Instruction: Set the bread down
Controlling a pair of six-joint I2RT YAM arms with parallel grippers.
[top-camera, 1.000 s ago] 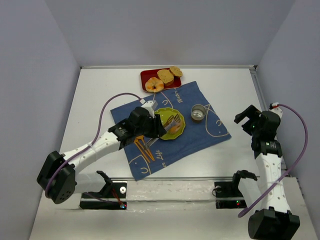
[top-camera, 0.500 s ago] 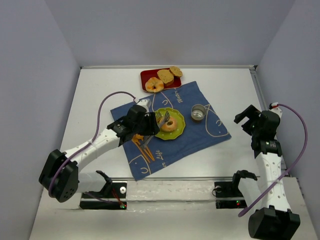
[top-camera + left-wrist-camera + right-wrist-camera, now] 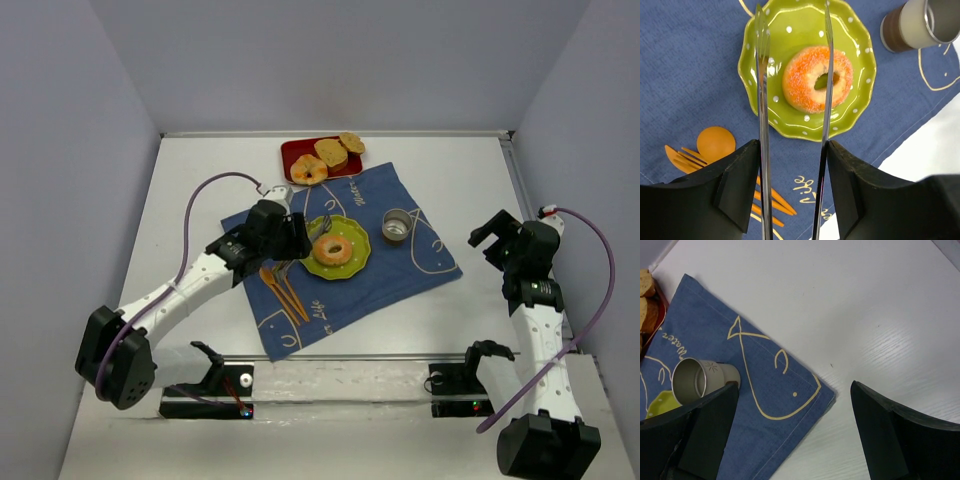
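In the left wrist view the bread (image 3: 817,79) lies flat on the green plate (image 3: 860,65), in the upper middle of the frame. The left gripper (image 3: 793,20) is partly open and holds metal tongs. Their 2 thin metal arms (image 3: 761,100) run up the picture, 1 just left of the bun, 1 across its hole. The right gripper (image 3: 795,412), well apart at the right of the top view, is spread wide and holds nothing.

White table (image 3: 460,170); pale lilac walls (image 3: 340,60) on three sides.
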